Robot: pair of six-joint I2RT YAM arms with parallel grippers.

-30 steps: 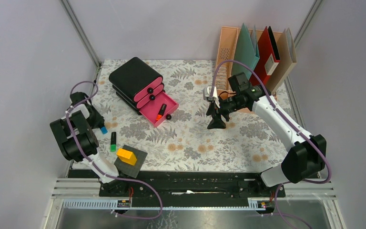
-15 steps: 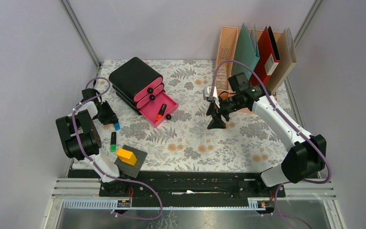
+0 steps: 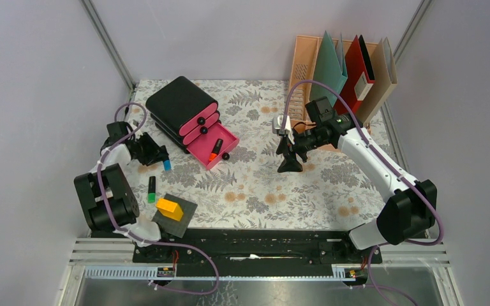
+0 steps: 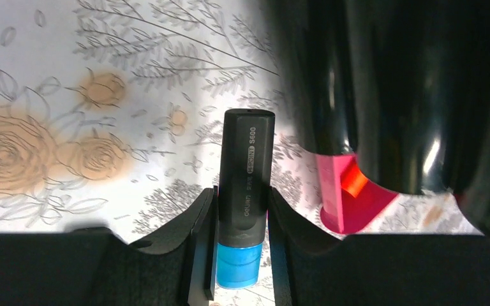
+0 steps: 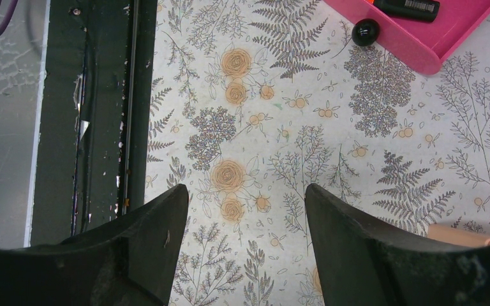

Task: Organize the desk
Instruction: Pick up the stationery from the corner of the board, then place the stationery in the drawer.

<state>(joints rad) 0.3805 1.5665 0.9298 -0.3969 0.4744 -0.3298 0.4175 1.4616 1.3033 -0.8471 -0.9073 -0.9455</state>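
The left end effector (image 4: 241, 210) was squeezed tight around a dark highlighter with a blue end (image 4: 247, 159), gripping it around the middle of the barrel so part of the body stuck out ahead of the fingers. My guess is that made it easier to poke into something. It hung at the left of the overhead view, just beside the black drawer box with pink fronts (image 3: 180, 102). The box's bottom drawer (image 3: 228, 138) was pulled open with an orange highlighter (image 3: 215, 148) already lying in it, so that looked like the spot for pens. A green highlighter (image 3: 151, 189) lay on the tabletop (image 3: 261, 185), whose floral cloth filled the middle of the frame under everything. The right end effector (image 5: 245, 191) was spread wide and empty, parked right of center, probably to stay out of the way.
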